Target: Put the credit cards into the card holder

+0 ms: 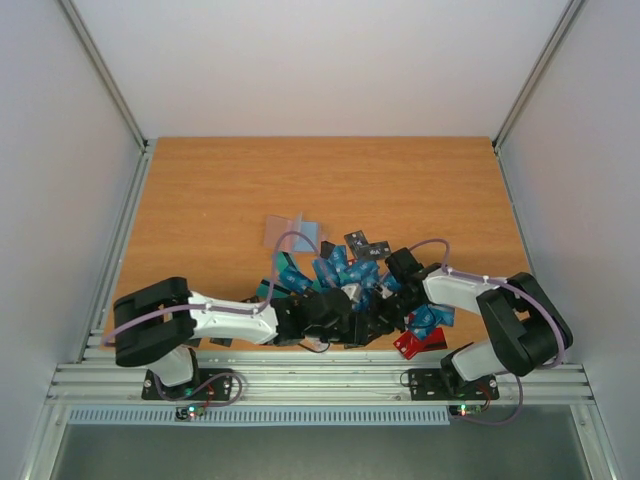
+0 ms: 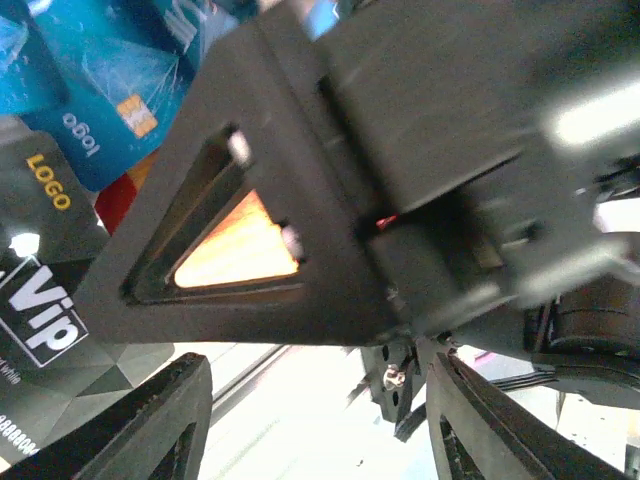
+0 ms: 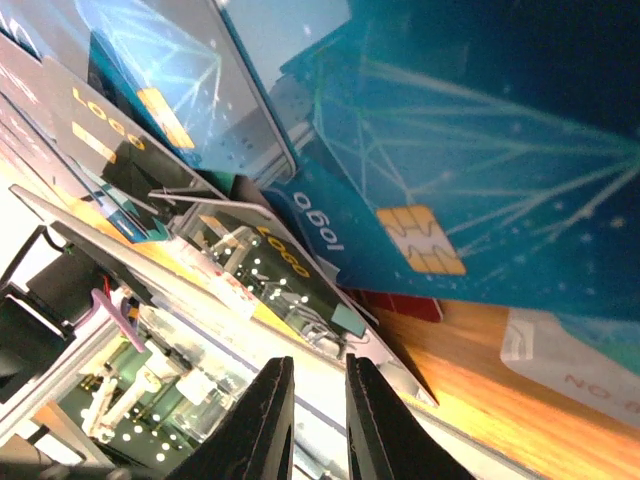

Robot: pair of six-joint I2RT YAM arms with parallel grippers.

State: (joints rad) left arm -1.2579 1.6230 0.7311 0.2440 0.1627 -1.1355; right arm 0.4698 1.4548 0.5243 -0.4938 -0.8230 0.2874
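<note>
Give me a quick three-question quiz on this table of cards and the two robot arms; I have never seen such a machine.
1. True or false: the red rectangular plastic cards lie at the near edge of the brown wooden table, by the right arm's base.
2. Most of the thin plastic cards heaped between the arms are: A blue, B yellow, C white.
3. Which arm's black two-finger gripper has its fingers spread wide apart?
Key: 1 true; 2 A; 3 the left gripper.
</note>
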